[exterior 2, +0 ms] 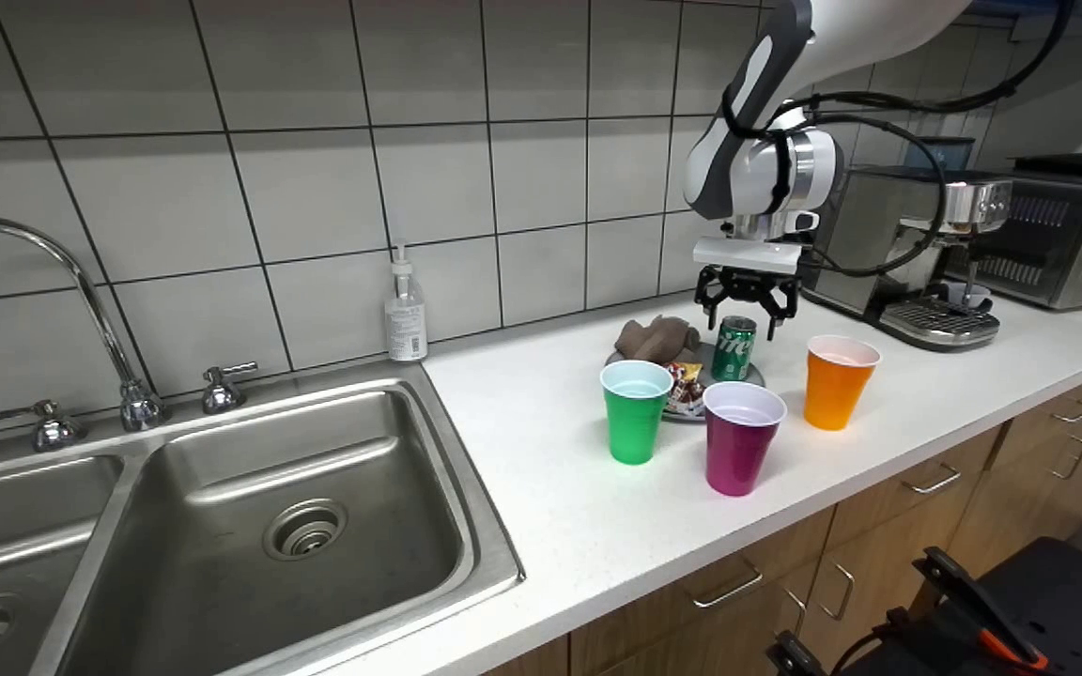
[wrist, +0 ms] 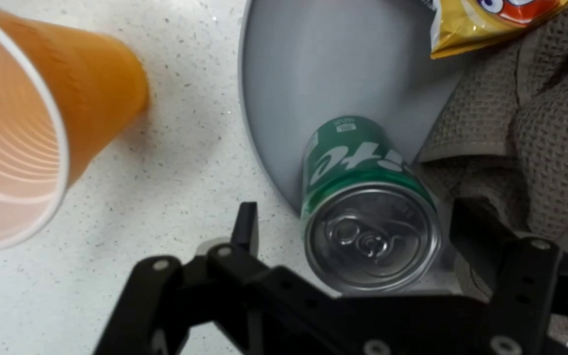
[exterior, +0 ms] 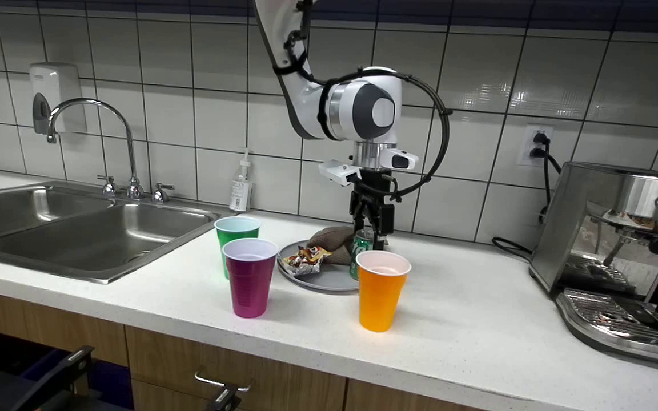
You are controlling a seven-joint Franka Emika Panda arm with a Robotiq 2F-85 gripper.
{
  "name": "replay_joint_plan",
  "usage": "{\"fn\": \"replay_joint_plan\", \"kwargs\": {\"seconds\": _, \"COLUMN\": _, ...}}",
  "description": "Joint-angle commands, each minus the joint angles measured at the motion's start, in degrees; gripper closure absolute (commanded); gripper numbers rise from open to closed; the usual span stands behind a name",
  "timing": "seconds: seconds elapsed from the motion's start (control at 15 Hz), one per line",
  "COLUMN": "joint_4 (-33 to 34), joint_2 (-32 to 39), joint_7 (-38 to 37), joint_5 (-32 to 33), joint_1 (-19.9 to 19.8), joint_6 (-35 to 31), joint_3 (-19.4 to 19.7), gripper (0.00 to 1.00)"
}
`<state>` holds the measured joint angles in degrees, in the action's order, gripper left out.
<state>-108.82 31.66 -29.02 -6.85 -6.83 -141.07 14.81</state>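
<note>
My gripper [wrist: 354, 217] is open, pointing down, with one finger on either side of the top of a green can [wrist: 348, 153]. Gaps show between the can and both fingers. The gripper also shows in both exterior views [exterior: 372, 225] [exterior 2: 741, 329]. The can stands upright on a grey plate [wrist: 289, 64] in both exterior views [exterior: 362, 245] [exterior 2: 734, 350]. A crumpled brown cloth [wrist: 555, 123] lies on the plate close to the right-hand finger in the wrist view. A shiny snack packet [exterior: 305, 261], partly yellow [wrist: 491, 24], lies on the plate beside the cloth.
An orange cup [exterior: 382, 297] stands close to the plate; a purple cup [exterior: 250, 285] and a green cup [exterior 2: 633, 422] stand in front. A sink [exterior 2: 316, 413] and pump bottle [exterior 2: 406, 319] are to one side, a coffee machine [exterior: 592, 228] to the other. A tiled wall [exterior: 477, 142] is behind.
</note>
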Motion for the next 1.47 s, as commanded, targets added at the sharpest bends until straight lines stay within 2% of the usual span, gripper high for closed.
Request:
{"fn": "replay_joint_plan", "kwargs": {"seconds": 0.0, "joint_4": 0.2, "joint_2": 0.07, "joint_7": 0.03, "joint_5": 0.02, "joint_1": -0.06, "joint_6": 0.19, "joint_3": 0.0, "gripper": 0.0}}
{"fn": "replay_joint_plan", "kwargs": {"seconds": 1.0, "joint_4": 0.5, "joint_2": 0.26, "joint_7": 1.02, "joint_5": -0.66, "joint_1": -0.56, "joint_6": -0.47, "joint_3": -0.56, "gripper": 0.0}}
{"fn": "replay_joint_plan", "kwargs": {"seconds": 1.07, "joint_4": 0.58, "joint_2": 0.33, "joint_7": 1.4, "joint_5": -0.93, "joint_1": -0.75, "joint_6": -0.83, "joint_3": -0.78, "gripper": 0.25}}
{"fn": "replay_joint_plan", "kwargs": {"seconds": 1.13, "joint_4": 0.68, "joint_2": 0.4, "joint_7": 1.48, "joint_5": -1.0, "joint_1": -0.78, "joint_6": -0.97, "joint_3": -0.81, "gripper": 0.26}}
{"fn": "replay_joint_plan", "kwargs": {"seconds": 1.4, "joint_4": 0.89, "joint_2": 0.66, "joint_7": 1.73, "joint_5": -1.24, "joint_1": -0.89, "joint_6": -1.35, "joint_3": -1.03, "gripper": 0.58}}
